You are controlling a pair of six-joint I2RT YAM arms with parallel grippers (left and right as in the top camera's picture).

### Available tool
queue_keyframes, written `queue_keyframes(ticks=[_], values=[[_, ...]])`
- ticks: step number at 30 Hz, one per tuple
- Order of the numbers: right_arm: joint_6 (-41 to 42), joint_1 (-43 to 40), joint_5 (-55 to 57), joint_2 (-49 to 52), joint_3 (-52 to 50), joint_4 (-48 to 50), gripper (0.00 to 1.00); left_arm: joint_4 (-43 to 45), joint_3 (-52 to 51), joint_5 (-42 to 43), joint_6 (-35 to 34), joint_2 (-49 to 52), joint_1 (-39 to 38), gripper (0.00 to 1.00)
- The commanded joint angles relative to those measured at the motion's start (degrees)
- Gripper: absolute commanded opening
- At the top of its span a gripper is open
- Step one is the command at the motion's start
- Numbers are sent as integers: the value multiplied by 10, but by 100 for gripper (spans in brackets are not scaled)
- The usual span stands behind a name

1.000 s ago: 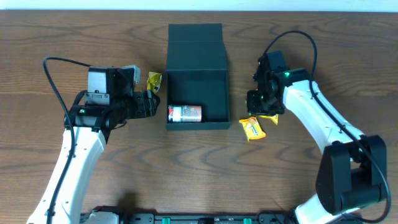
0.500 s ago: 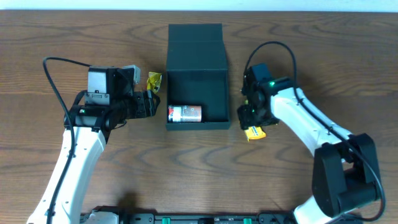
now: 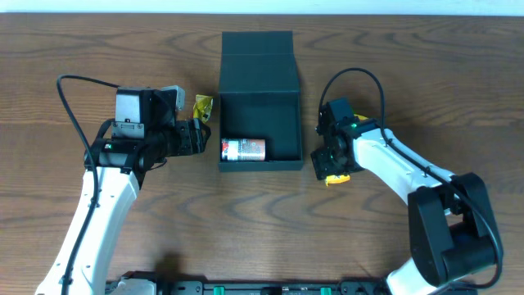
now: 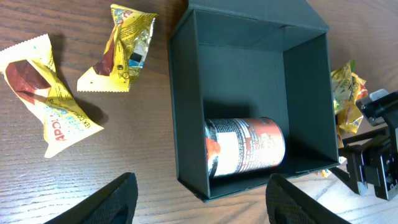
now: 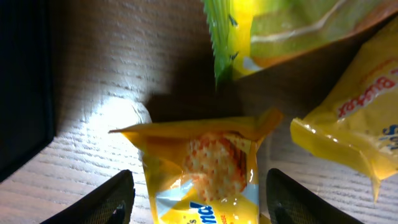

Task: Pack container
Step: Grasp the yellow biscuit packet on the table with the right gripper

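Observation:
The dark teal container (image 3: pixel 260 98) stands open at the table's middle, lid flap folded back, with a red can (image 3: pixel 244 148) lying in its near end. In the left wrist view the container (image 4: pixel 249 56) and can (image 4: pixel 245 146) lie just ahead of my open, empty left gripper (image 4: pixel 202 202) (image 3: pixel 199 138), which sits left of the container. My right gripper (image 3: pixel 332 160) hangs low over a yellow cracker packet (image 3: pixel 336 174) by the container's right front corner. In the right wrist view the open gripper (image 5: pixel 199 199) straddles that packet (image 5: pixel 205 168) without closing on it.
Two snack packets (image 4: pixel 121 46) (image 4: pixel 46 93) lie left of the container; one shows overhead (image 3: pixel 202 106). A green-yellow packet (image 5: pixel 280 31) and another yellow packet (image 5: pixel 348 137) lie beside the cracker packet. The container's dark wall (image 5: pixel 22 81) is close on the right gripper's left.
My right gripper has moved down and toward the front, from beside the packets to over the yellow cracker packet next to the container. The left arm has not moved.

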Motion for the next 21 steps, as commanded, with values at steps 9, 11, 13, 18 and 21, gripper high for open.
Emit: queue_keyframes(ticks=[9,11,13,18,21], values=[[-11,6,7,2,-32,31,61,4,-4,-2,6,-5,2,67],[-11,6,7,2,-33,32,55,5,-4,-2,6,-5,2,67],[-11,6,7,2,-33,34,51,5,-4,-2,6,-5,2,67],[-11,6,7,2,-33,34,43,4,-4,-2,6,-5,2,67],[-6,6,6,2,-30,32,40,6,-4,-2,6,-5,2,67]])
